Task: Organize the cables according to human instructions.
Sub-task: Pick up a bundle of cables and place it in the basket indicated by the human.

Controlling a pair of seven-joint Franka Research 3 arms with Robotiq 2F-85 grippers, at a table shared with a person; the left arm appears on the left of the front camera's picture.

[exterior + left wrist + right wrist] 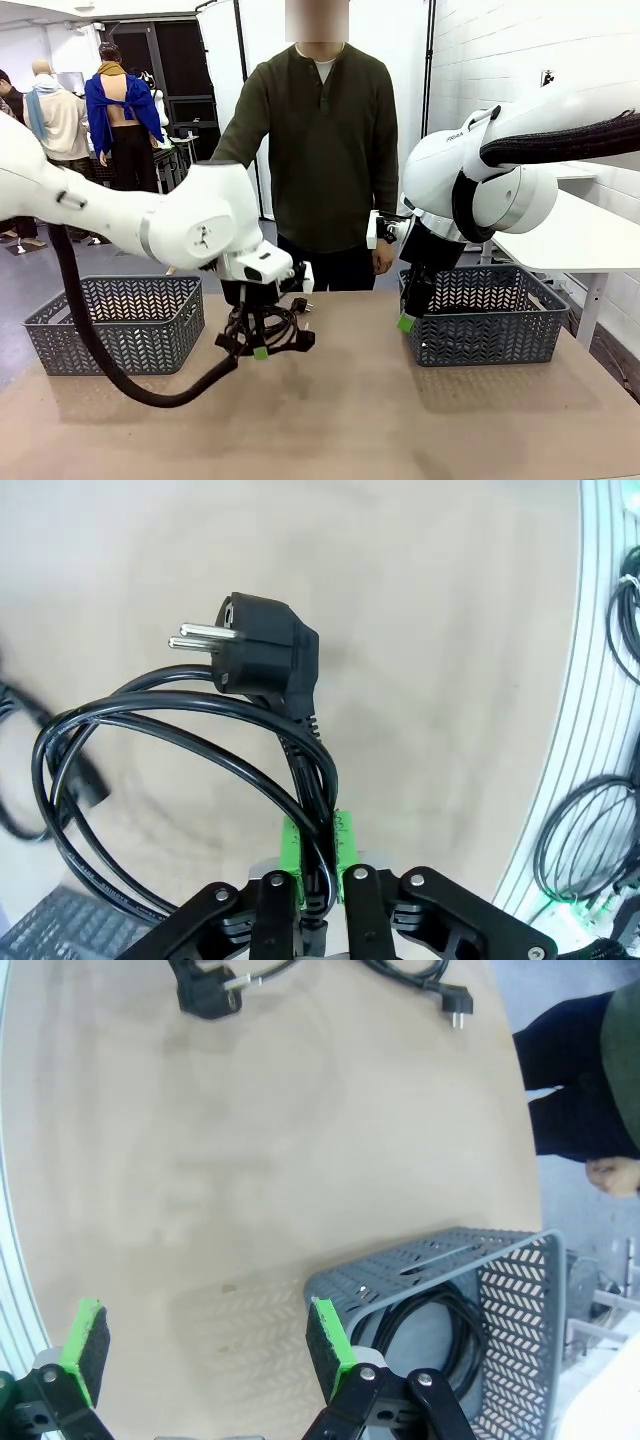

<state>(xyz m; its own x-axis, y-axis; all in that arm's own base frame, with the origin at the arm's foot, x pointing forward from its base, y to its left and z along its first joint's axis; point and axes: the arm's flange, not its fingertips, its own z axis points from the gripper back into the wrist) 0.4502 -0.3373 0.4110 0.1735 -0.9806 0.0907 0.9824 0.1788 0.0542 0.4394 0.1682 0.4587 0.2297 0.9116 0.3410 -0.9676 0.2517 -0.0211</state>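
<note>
1. Cable (200, 705), black and coiled: hanging from the left hand (312, 855), being clamped tight between its green pads (292, 842) above the counter (400, 600).
2. Plug (265, 645): jutting out just beyond the left fingertips, pins pointing sideways.
3. Right hand (207, 1335): hovering with jaws spread wide, gripping nothing, just beside the rim of a grey basket (430, 1250).
4. Second cable (440, 1310): lying coiled inside that basket.
5. Third cable (452, 1002): lying on the counter, well to the left of the right hand.
</note>
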